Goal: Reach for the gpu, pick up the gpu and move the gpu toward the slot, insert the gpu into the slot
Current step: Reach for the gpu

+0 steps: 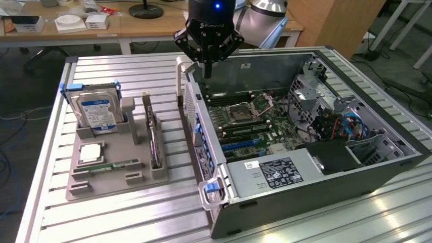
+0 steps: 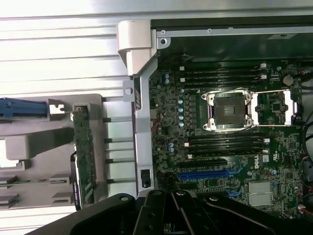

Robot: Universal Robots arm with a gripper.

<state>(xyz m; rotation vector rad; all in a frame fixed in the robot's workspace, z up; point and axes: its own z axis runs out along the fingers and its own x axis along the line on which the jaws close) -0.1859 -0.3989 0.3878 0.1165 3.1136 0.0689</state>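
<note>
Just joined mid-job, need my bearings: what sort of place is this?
Probably a robotics lab workbench for PC assembly: an open computer case on a slatted metal table, a grey parts fixture beside it, wooden desks behind.

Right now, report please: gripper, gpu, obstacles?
Gripper shut, empty, above grey metal case edge. Thin green gpu card stands in grey holder, untouched. Nothing covers it.

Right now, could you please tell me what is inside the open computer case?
The computer case holds a green motherboard with a square processor socket and memory slots, a labelled power supply, and cables. Whatever lies under the power supply is covered.
</note>
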